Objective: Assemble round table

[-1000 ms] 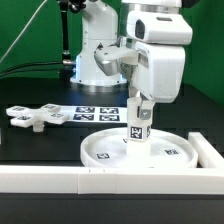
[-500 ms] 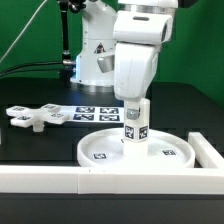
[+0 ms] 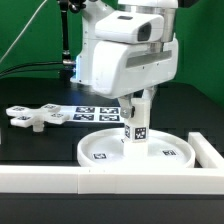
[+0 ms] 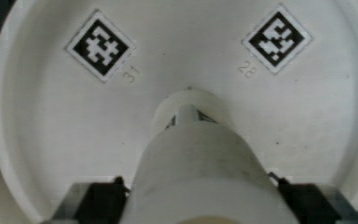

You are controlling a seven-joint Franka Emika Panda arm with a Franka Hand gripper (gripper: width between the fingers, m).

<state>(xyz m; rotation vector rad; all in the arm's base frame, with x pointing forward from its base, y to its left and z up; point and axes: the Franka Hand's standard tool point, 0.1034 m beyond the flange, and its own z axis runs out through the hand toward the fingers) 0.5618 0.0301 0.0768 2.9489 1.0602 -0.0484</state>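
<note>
The large rimmed round disc [image 3: 135,149] lies flat on the black table near the front wall. The short cylindrical post [image 3: 136,124] stands upright at the disc's middle, tags on its side. My gripper [image 3: 138,103] is shut on the post's upper part, straight above the disc. In the wrist view the post [image 4: 197,150] runs down to the disc [image 4: 51,120], which shows two tags, and the dark fingers [image 4: 105,196] press on both sides of the post. The flat cross-shaped piece [image 3: 35,116] lies at the exterior view's left.
The marker board [image 3: 92,112] lies behind the disc. A long white wall [image 3: 110,180] runs along the front, with a side wall [image 3: 210,152] at the exterior view's right. A green backdrop stands behind the arm's base.
The wrist and hand have turned about the post's axis, so the arm's body now faces differently. The post has stayed upright at the disc's middle.
</note>
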